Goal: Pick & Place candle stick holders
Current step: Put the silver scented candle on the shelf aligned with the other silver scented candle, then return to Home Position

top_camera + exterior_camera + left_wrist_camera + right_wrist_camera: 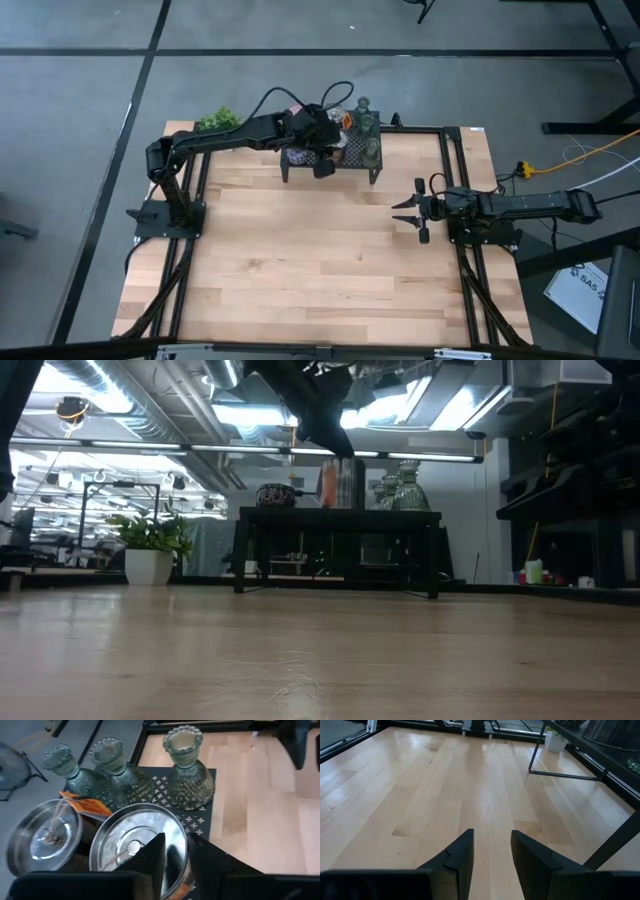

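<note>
A black mesh stand [368,172] stands at the table's far edge. On it are three clear greenish glass candle stick holders [186,770], two silver-and-orange ones [132,835] [42,835] and a dark round one [275,495]. My left gripper [177,857] comes down slanting over the nearer silver holder, slightly open. One finger stands inside the cup and the other outside its rim. My right gripper [492,852] waits open over bare wood at the table's right edge [408,212]. My left gripper straddles the near rim [186,851] of the silver holder, which rests upright on the stand. A gap shows between the inner finger [152,857] and the cup's wall. Whether the outer finger [210,862] touches the rim, I cannot tell.
A small green potted plant [218,120] stands left of the stand at the far edge. The holders sit close together on the stand's top. Bare wooden table [320,260] stretches from the stand to the near edge. Black frame rails [455,170] run along the sides.
</note>
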Motion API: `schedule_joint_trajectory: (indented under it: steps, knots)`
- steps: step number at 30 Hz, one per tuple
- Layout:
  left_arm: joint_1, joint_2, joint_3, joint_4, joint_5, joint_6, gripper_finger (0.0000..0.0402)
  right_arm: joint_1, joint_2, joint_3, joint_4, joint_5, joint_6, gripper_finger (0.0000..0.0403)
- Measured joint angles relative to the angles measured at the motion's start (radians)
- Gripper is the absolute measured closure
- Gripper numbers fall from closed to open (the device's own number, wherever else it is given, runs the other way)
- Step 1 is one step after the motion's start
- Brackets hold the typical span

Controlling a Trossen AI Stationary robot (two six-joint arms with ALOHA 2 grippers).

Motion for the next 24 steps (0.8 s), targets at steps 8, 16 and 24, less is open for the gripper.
schedule_joint_trajectory:
  steps: [8,16,24]
  knots:
    - [-0.017,-0.063,0.0,-0.003,-0.045,0.105,0.0296,0.0,0.0,0.0,0.0,0.0,0.0,0.0271]
    - [-0.056,-0.266,-0.158,-0.053,-0.003,0.106,0.0315,0.0,0.0,0.0,0.0,0.0,0.0,0.0271]
    - [-0.086,-0.643,-0.631,0.211,0.004,-0.003,0.0337,0.0,0.0,0.0,0.0,0.0,0.0,0.0271]
